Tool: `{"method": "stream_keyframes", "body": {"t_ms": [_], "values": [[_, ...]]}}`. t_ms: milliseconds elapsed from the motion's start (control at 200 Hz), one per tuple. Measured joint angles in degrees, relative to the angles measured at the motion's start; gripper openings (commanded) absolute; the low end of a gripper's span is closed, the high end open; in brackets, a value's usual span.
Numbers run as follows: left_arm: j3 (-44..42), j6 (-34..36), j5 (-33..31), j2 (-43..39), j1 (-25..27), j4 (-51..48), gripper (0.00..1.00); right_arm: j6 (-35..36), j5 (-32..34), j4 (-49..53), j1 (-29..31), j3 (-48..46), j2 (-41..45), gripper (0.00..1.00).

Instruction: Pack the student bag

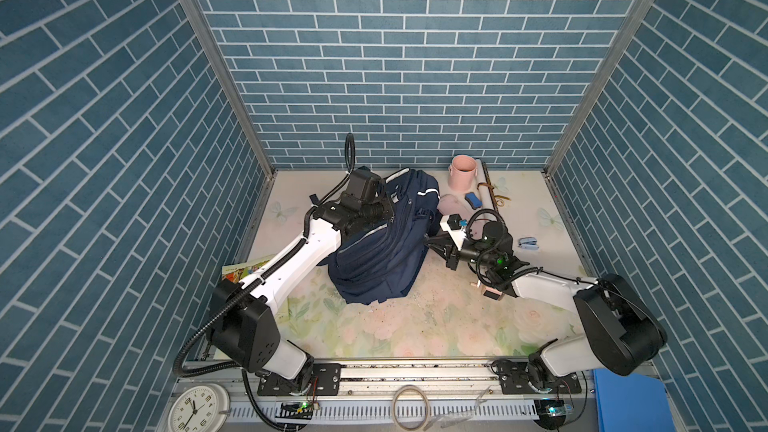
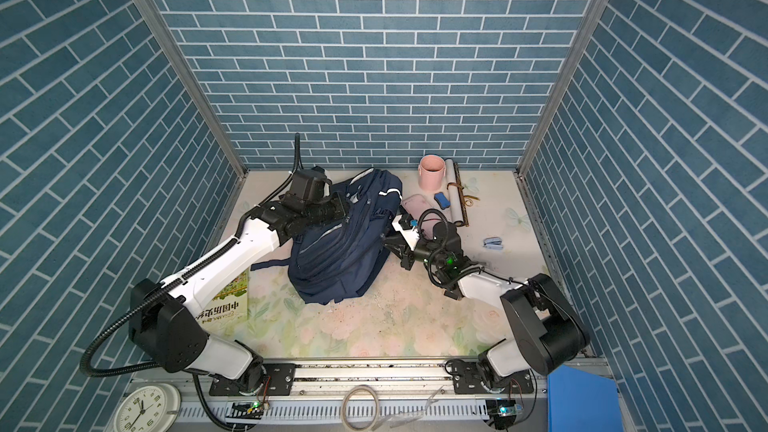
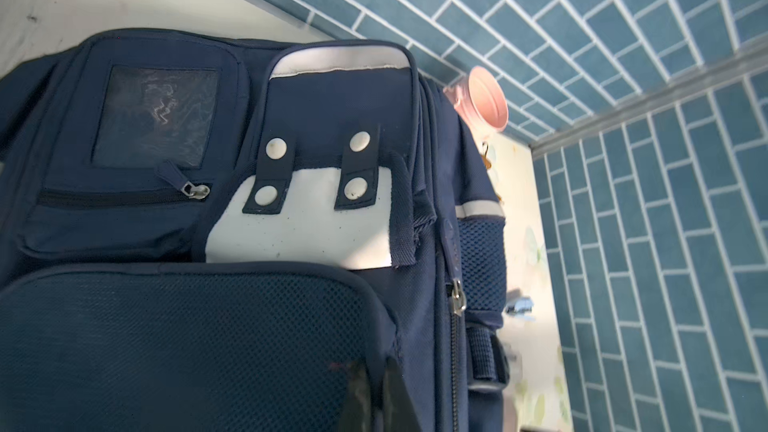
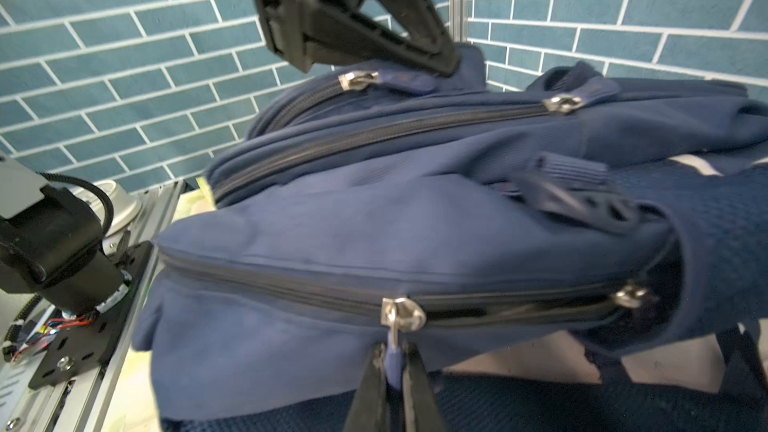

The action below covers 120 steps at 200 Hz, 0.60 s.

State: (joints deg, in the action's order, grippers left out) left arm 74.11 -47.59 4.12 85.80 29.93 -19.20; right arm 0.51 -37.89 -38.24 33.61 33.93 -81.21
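The student bag (image 1: 382,259), a navy backpack, lies slumped in the middle of the floral mat in both top views (image 2: 340,259). My right gripper (image 4: 394,361) is shut on the blue fabric pull hanging from a silver zip slider (image 4: 402,314) on the bag's side. It reaches the bag from the right (image 1: 432,239). That zip shows a dark gap between this slider and a second slider (image 4: 631,297). My left gripper (image 3: 376,384) is shut on a fold of the bag's fabric beside the mesh panel. In the right wrist view it pinches the bag's upper edge (image 4: 440,61).
A pink cup (image 1: 462,172), a blue eraser (image 1: 472,199), a rolled scroll (image 1: 485,187) and a pink case (image 1: 451,203) lie behind the right arm. A small blue stapler (image 1: 528,244) sits at the right. A book (image 2: 226,305) lies under the left arm.
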Motion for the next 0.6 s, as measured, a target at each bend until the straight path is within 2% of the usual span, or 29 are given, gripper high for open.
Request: {"method": "stream_keyframes", "body": {"t_ms": [335,440,515,520,565,600], "values": [[-1.5,-9.4,-13.1,0.1,5.2,5.3,0.00,7.1,6.2,11.8,10.8,1.1,2.5,0.00],[-1.8,-11.5,-14.8,1.1,5.9,6.7,0.00,8.1,7.8,14.4,11.7,1.4,2.5,0.00],[-1.8,-10.4,-14.2,2.4,5.8,8.3,0.00,8.4,9.0,15.9,11.4,2.0,2.5,0.00],[-1.7,-10.3,-14.1,2.5,5.8,8.3,0.01,8.4,9.1,16.0,11.3,2.0,2.5,0.00],[-1.4,-8.3,-12.8,3.4,5.6,8.9,0.42,8.3,9.6,16.6,10.9,2.2,2.5,0.00],[-1.0,-6.6,-11.8,4.1,5.5,9.2,0.59,8.2,9.7,17.1,10.3,2.2,2.5,0.00]]}}
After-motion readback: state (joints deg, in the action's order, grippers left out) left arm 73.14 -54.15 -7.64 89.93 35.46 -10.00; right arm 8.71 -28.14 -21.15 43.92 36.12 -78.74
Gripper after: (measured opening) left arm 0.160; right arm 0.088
